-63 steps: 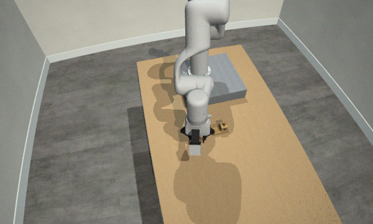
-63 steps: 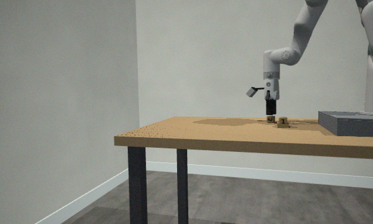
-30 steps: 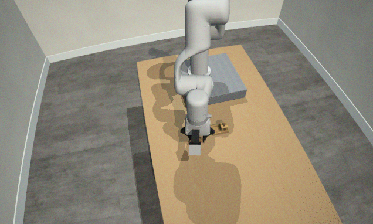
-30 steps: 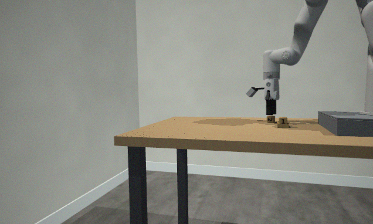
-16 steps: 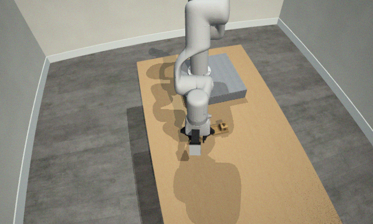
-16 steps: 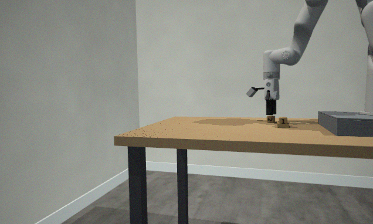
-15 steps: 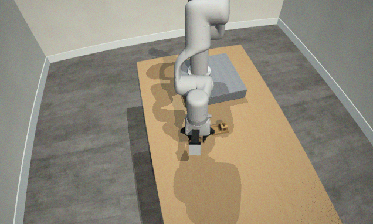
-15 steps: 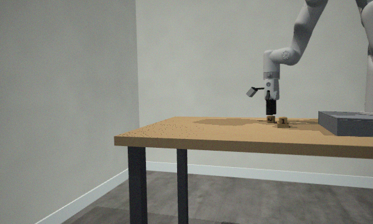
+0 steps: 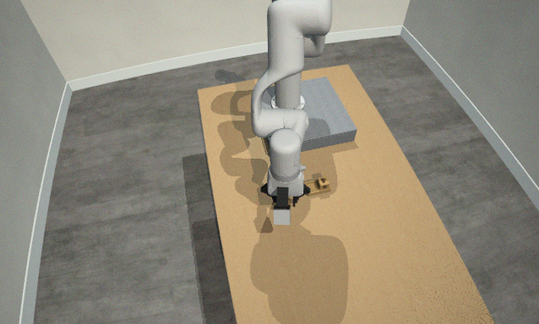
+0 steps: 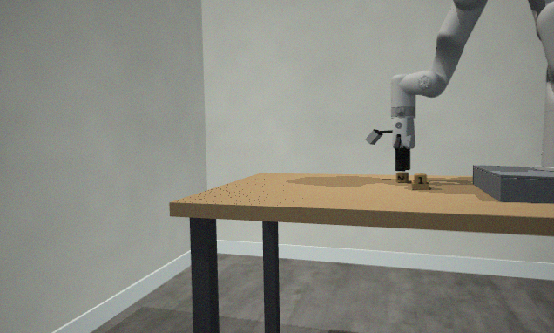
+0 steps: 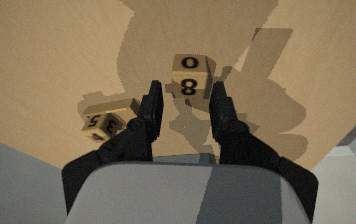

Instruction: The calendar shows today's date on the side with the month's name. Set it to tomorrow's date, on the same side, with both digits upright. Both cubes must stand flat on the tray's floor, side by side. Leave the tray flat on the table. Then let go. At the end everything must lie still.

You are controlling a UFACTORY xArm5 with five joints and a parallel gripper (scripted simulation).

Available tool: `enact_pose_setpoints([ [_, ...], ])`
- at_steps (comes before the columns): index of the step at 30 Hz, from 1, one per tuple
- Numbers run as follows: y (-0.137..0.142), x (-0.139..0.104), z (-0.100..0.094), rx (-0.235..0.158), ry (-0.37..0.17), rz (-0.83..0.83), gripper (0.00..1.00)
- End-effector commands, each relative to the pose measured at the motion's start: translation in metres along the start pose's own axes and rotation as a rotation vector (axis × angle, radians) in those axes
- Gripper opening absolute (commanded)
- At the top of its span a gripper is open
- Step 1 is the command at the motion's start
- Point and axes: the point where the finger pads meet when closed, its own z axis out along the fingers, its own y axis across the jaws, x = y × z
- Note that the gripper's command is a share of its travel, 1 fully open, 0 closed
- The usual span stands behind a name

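Observation:
My gripper (image 9: 285, 204) (image 10: 402, 170) (image 11: 186, 93) is open, half wide, and points down with nothing between its fingers. Just below its fingertips a wooden cube (image 10: 401, 178) (image 11: 190, 76) rests on the table; the wrist view shows 0 and 8 on it, and the exterior view shows a 2 turned sideways. In the top view the gripper mostly hides it. The wooden tray (image 9: 319, 192) (image 10: 420, 186) (image 11: 112, 107) lies beside it on the table. It carries the other cube (image 9: 323, 182) (image 10: 421, 179) (image 11: 100, 126), with an upright 1 facing the exterior camera. The month's name cannot be read.
The grey base slab (image 9: 328, 109) (image 10: 523, 188) stands behind the tray, under the arm. The wrist camera's grey box (image 9: 281, 216) (image 10: 374, 137) sticks out from the gripper on the side away from the base. The table's left edge (image 9: 213, 203) runs beside the arm in the top view.

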Motion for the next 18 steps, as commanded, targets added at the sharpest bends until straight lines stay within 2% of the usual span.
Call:
enact_pose_setpoints([
  [1,0.0,0.001,-0.001,0.0,0.003,0.0,0.49],
  [10,0.0,0.001,-0.003,0.0,0.004,0.0,0.49],
  [18,-0.002,0.001,-0.017,0.0,0.004,0.0,0.49],
])
